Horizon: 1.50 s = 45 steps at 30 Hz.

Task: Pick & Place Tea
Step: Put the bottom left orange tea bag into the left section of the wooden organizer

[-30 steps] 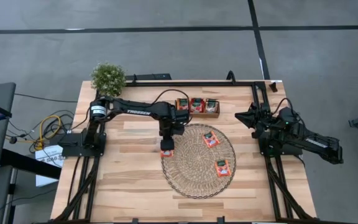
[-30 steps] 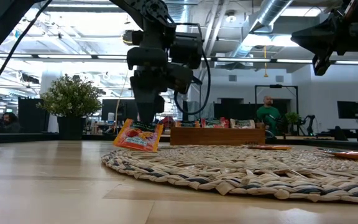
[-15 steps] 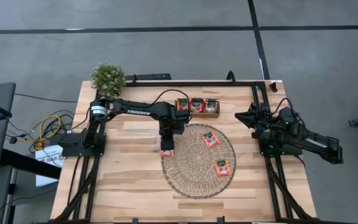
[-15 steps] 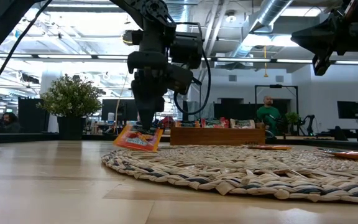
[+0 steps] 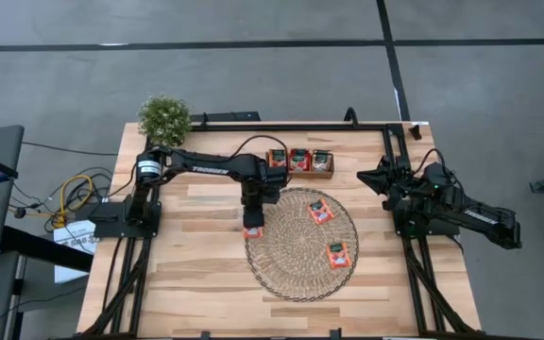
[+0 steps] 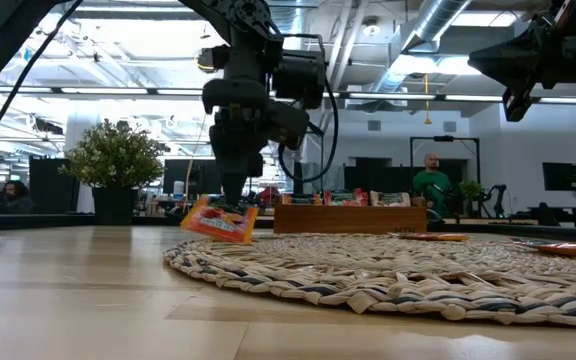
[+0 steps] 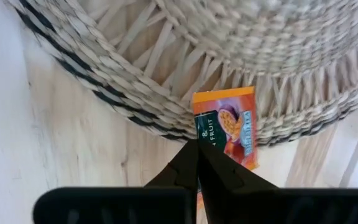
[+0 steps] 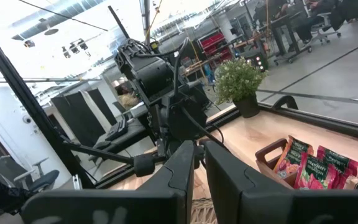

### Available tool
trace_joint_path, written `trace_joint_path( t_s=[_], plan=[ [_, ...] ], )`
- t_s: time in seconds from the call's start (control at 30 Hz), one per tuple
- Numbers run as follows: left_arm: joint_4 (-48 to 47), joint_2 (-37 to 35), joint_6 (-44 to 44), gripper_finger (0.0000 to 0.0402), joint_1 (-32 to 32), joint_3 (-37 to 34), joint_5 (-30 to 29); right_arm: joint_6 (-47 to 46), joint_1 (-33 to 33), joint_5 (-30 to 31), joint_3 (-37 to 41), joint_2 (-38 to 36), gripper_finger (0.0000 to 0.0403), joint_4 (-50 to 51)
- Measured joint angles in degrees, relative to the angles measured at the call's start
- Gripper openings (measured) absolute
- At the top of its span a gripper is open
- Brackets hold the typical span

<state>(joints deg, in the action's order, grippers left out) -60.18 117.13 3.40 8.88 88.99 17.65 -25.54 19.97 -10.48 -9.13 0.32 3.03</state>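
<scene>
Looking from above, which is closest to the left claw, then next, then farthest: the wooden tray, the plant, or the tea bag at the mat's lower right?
From the left gripper:
1. Wooden tray, at the back.
2. Tea bag, on the mat's lower right.
3. Plant, at the back-left corner.

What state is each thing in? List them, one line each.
Left gripper: shut on a sachet at the mat's left edge.
Held sachet: pinched by one edge, tilted, low over the mat's rim.
Right gripper: idle, raised off the table's right side.
Mat: flat on the table.
Two loose sachets: lying flat on the mat.
Tray: holds three sachets.
</scene>
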Motion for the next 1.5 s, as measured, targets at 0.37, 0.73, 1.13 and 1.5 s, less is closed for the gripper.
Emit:
trace_joint_path(
  t_s=[0.37, 0.73, 1.13, 1.5],
  plan=[
    [-7.2, -0.6, 0.5, 0.0, 0.0, 8.6, -2.1, 0.0, 0.0, 0.0, 0.0, 0.0, 0.0033, 0.0],
    [-14.3, -0.6, 1.5, 0.0, 0.1, 23.1, -8.4, 0.0, 0.0, 0.0, 0.0, 0.0, 0.0033, 0.0],
    [-9.1, -0.4, 10.0, 0.0, 2.3, 29.4, -25.4, 0.0, 0.0, 0.0, 0.0, 0.0, 0.0033, 0.0],
    [-3.6, 3.4, 18.4, 0.0, 7.1, 29.4, -27.4, 0.0, 0.0, 0.3, 0.0, 0.0, 0.0033, 0.0]
  ],
)
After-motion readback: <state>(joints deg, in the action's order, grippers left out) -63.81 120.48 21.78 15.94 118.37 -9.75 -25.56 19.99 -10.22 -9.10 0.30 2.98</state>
